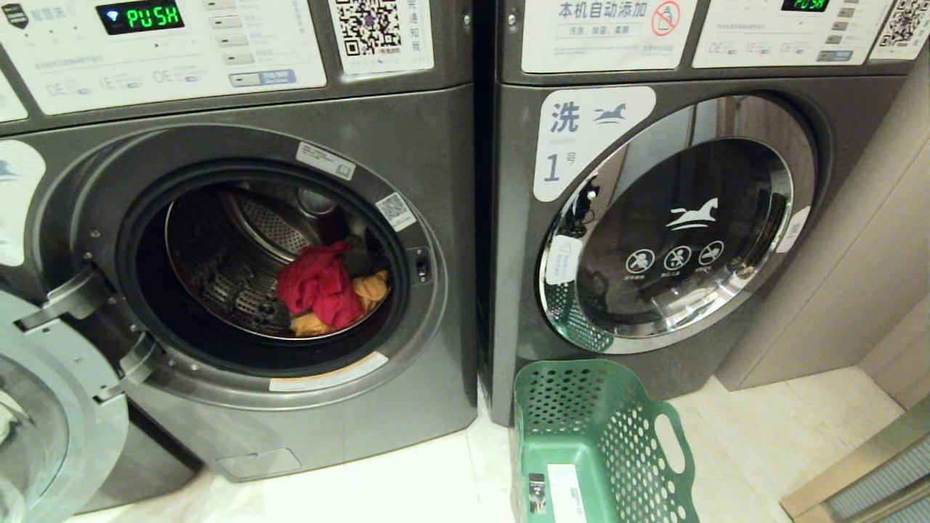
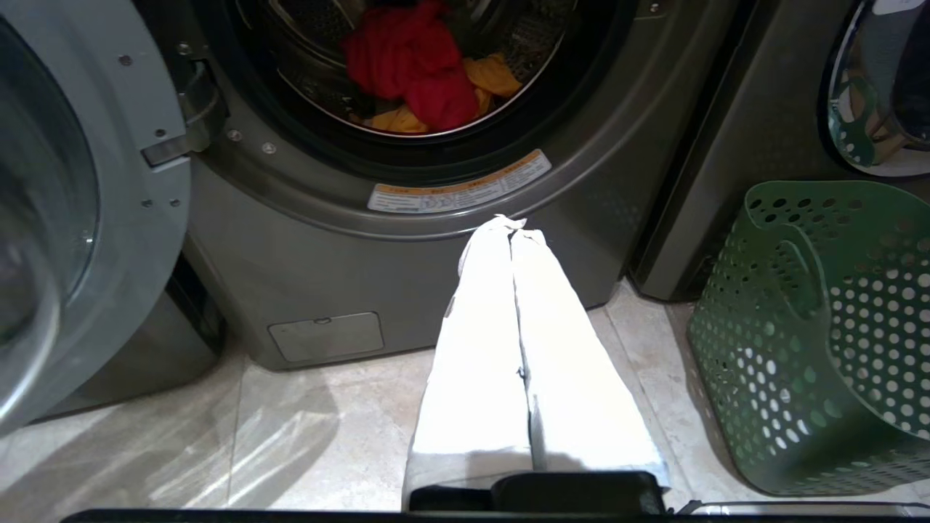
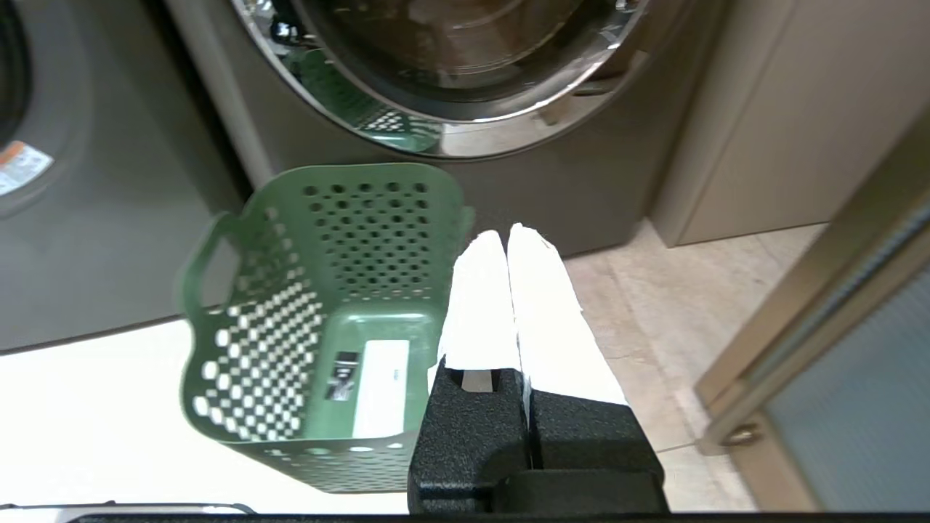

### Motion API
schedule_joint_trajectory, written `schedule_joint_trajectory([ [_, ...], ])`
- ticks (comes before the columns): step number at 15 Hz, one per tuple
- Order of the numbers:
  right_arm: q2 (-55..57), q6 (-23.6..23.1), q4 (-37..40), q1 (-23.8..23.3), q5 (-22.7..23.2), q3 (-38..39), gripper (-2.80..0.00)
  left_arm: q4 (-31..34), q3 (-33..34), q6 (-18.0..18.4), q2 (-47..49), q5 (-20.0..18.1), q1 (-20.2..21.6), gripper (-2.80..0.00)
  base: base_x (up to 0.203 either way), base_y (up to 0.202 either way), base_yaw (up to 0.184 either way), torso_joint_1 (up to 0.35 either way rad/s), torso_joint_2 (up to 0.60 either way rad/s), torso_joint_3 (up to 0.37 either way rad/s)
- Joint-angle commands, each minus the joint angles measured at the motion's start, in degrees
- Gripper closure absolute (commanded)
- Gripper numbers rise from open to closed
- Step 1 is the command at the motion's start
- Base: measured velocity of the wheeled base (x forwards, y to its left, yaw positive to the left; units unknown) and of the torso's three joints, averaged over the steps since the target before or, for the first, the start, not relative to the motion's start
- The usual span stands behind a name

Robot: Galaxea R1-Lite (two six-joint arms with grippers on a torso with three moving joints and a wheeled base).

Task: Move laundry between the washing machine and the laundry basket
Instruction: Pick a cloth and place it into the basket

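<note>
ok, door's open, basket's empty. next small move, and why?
Probably open the left claw and reach toward the red cloth in the drum. The left claw is shut and empty, low in front of the open washer; the cloth lies on top of the pile, and the basket holds no clothes.

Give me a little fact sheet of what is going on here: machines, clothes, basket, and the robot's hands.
open machine: dark grey front-loading washing machine, round door swung wide
clothes: bright red cloth and orange-yellow piece lying in the drum
neighbour: like machine labelled 1, chrome-ringed door closed
basket: green perforated plastic laundry basket on the floor before machine 1, holding no clothes, white sticker on its floor
left hand: shut, holding nothing, low before the open machine
right hand: shut, holding nothing, beside the basket
</note>
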Motion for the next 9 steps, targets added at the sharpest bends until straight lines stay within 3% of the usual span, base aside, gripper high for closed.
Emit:
schedule_joint_trajectory([
  [1, 0.09, 0.00, 0.00, 0.01, 0.04, 0.00, 0.00, -0.04, 0.35, -0.02, -0.02, 0.00, 0.00, 0.00, 0.000, 0.194, 0.000, -0.001, 0.00, 0.006],
  [9, 0.00, 0.00, 0.00, 0.01, -0.01, 0.00, 0.00, -0.04, 0.35, -0.02, -0.02, 0.00, 0.00, 0.00, 0.000, 0.188, -0.001, 0.003, 0.00, 0.003],
])
